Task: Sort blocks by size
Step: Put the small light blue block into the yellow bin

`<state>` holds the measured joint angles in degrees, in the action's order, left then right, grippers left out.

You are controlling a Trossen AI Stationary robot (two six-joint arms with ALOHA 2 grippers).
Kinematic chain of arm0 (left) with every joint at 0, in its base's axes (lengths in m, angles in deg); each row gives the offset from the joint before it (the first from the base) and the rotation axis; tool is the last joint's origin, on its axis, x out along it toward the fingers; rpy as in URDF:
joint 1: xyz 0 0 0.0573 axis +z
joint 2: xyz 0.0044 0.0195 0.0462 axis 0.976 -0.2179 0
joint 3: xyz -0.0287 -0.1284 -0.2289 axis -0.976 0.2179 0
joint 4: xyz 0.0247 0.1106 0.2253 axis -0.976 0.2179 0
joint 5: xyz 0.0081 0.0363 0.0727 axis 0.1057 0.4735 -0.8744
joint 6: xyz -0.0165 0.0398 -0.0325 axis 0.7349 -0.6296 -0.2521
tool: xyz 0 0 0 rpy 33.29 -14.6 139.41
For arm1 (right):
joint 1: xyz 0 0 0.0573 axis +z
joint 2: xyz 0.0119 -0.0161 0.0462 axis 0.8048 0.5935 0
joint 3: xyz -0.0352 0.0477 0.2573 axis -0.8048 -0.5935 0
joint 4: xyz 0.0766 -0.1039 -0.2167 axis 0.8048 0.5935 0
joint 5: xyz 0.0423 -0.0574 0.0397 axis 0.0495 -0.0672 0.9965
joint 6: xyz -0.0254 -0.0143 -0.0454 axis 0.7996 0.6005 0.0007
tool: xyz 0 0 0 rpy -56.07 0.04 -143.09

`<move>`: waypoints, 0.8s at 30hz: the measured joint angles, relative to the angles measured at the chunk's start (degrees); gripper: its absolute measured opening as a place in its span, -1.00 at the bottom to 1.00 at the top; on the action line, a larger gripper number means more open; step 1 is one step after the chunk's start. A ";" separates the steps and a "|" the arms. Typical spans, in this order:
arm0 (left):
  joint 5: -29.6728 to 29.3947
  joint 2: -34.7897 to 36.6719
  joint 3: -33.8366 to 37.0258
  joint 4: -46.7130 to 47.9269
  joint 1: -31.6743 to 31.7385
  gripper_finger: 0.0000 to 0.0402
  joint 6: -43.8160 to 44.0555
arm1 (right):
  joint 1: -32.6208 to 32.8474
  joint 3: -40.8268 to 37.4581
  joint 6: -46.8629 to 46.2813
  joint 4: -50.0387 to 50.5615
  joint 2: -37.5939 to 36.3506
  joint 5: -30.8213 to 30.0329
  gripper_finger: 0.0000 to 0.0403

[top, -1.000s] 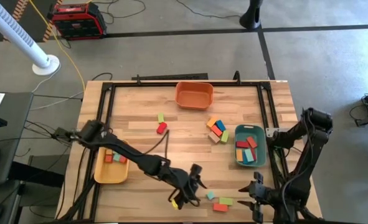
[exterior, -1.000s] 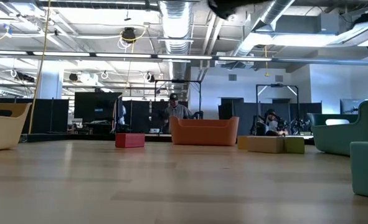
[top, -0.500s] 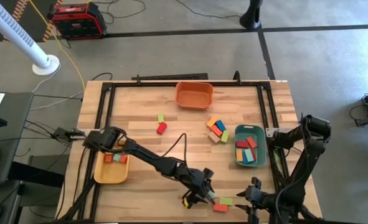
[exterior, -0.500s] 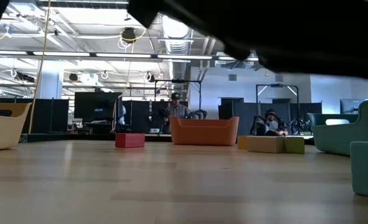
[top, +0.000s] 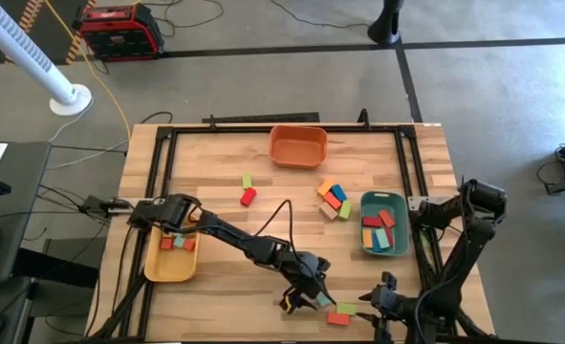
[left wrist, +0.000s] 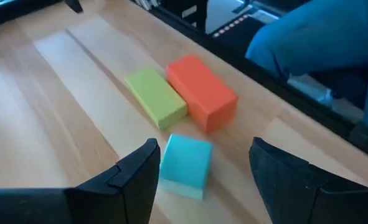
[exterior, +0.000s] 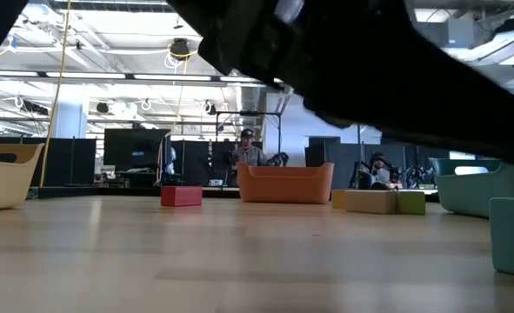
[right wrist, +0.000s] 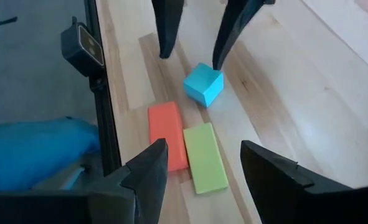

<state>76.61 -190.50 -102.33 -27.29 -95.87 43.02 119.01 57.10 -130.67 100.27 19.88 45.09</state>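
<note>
Reaching low across the table's (top: 215, 162) near edge, the left gripper (top: 304, 299) is hovering with fingers spread over the light blue cube (left wrist: 185, 165), empty. Just beside lie the green block (left wrist: 155, 97) and orange-red block (left wrist: 202, 92), touching. Right gripper (top: 384, 304) is coming down toward those two blocks, fingers apart, empty.

Table (top: 215, 162): pale wood planks w/ black frame. Blocks by the front edge: light blue cube (left wrist: 185, 165), lime green bar (left wrist: 155, 97), orange-red bar (left wrist: 202, 92). Trays: orange (top: 297, 146), teal-green (top: 384, 224), yellow (top: 170, 258), the last two w/ mixed red, orange, green, blue blocks. Both arms black.
</note>
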 joint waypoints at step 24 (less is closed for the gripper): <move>-2.84 -7.41 -4.68 -0.17 0.15 0.17 -0.55 | -4.17 0.02 2.01 -1.49 -0.02 1.03 0.14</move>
<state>73.77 -197.91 -107.01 -27.46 -95.72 42.47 114.84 57.12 -128.67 98.78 19.86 46.12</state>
